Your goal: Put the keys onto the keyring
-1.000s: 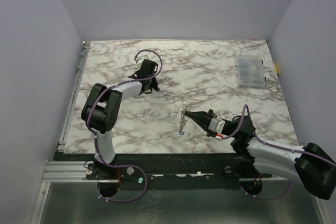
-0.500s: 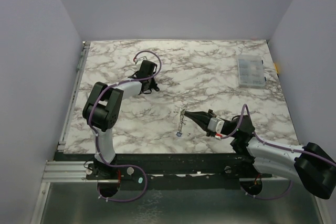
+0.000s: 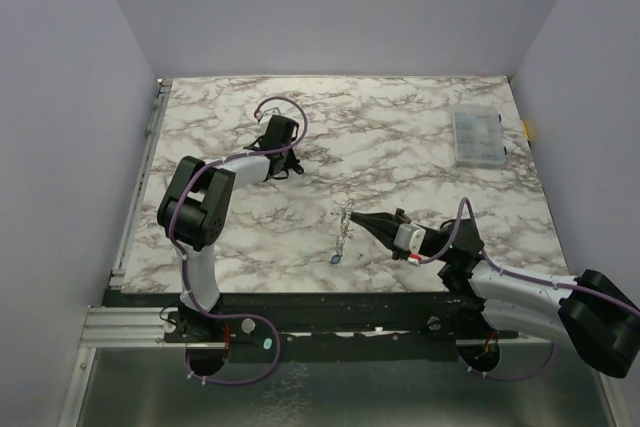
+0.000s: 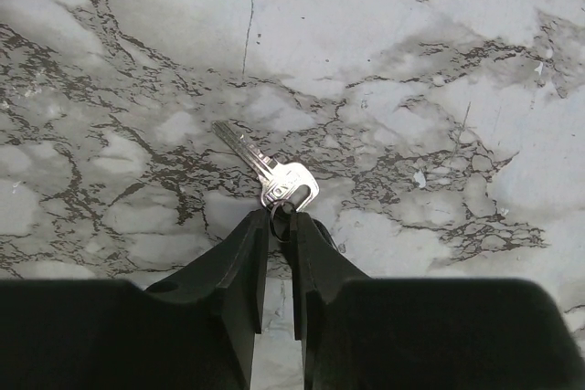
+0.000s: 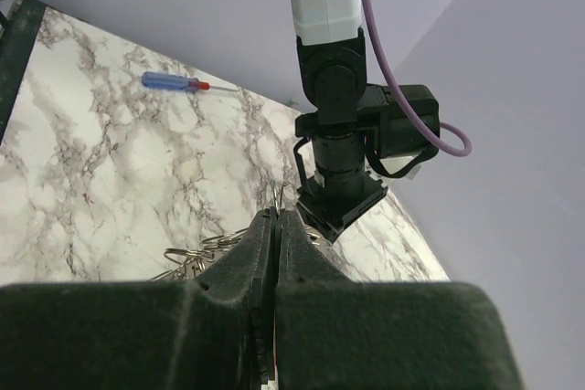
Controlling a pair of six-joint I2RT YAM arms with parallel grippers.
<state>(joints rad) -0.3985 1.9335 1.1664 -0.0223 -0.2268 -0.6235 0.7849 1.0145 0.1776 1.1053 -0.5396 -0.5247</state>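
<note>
Swung keyring (image 3: 341,239) left, clamped in raised right gripper (image 3: 352,215) near table (image 3: 400,137) front edge; beyond keyring, left gripper (image 4: 281,216) slightly apart around key (image 4: 274,175).

My table (image 4: 439,61) is smooth and marble-patterned, with a soft sheen. The key (image 4: 274,175) is bare silvery metal, bright and polished at its head. My fingers (image 4: 239,262) are matt black plastic, faintly grainy. The keyring (image 5: 196,253) is thin, shiny metal links. The screwdriver (image 5: 174,82) has a glossy blue plastic handle. The box (image 3: 476,137) is clear plastic.
</note>
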